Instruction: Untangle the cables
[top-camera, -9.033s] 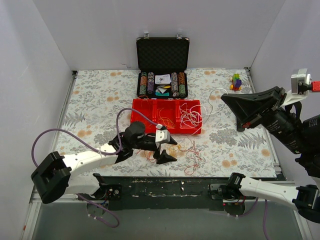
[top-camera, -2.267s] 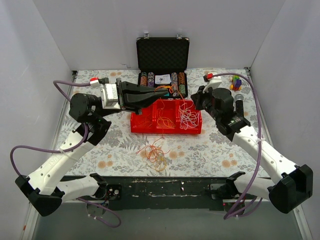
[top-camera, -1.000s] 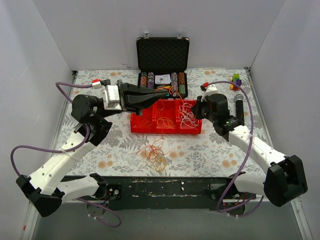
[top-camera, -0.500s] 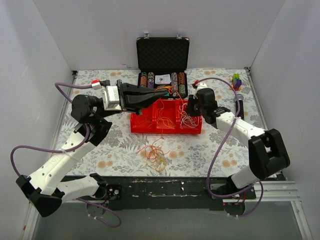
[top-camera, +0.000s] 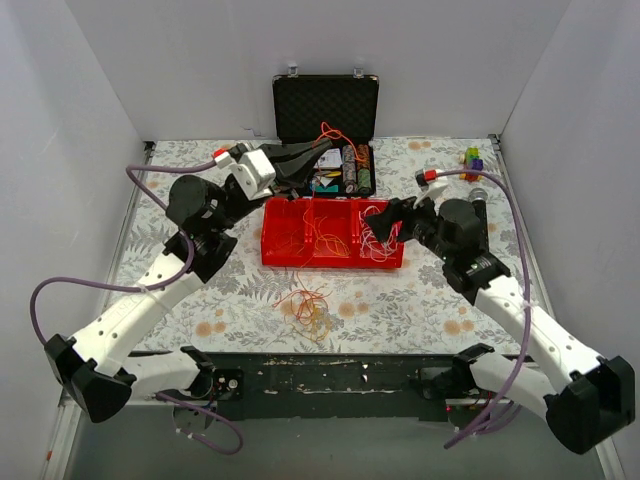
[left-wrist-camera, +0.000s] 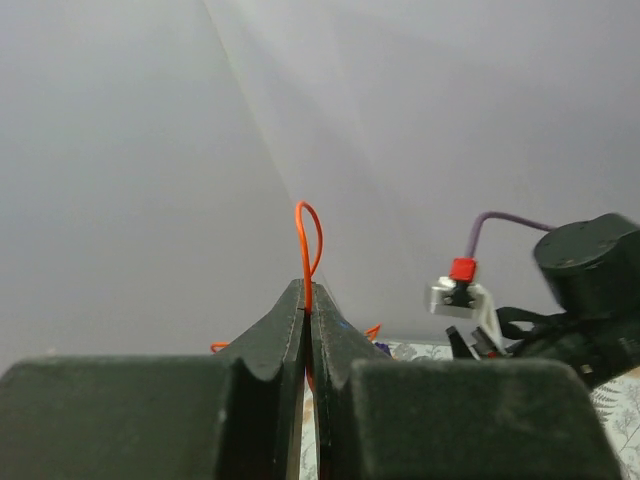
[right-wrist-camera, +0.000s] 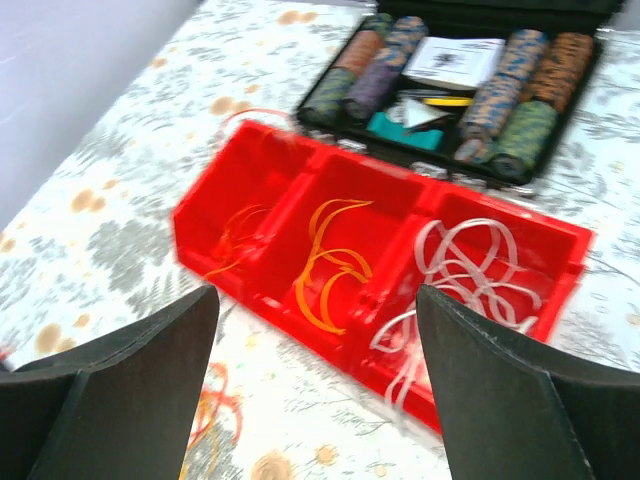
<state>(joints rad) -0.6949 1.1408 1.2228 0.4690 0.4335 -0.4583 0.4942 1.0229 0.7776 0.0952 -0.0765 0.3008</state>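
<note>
At upper centre of the top view, the left gripper (top-camera: 312, 156) was raised in front of the open black case (top-camera: 325, 100). Its wrist view showed the jaws pressed together on one thin orange cable (left-wrist-camera: 305, 275), which rose above the tips in a small upright loop. The remaining cables (top-camera: 308, 305) lay in a small orange, yellow and reddish tangle on the floral bench (top-camera: 450, 290), below the red tray (top-camera: 330, 263) and apart from it, at lower centre.

At right of centre, the right gripper (top-camera: 392, 225) hung over the tray's right end with its jaws spread wide and nothing between them. Its blurred wrist view showed what looked like reddish loops in the tray's left compartment, orange loops (right-wrist-camera: 330, 265) in the middle one and white loops (right-wrist-camera: 465, 265) in the right one.
</note>
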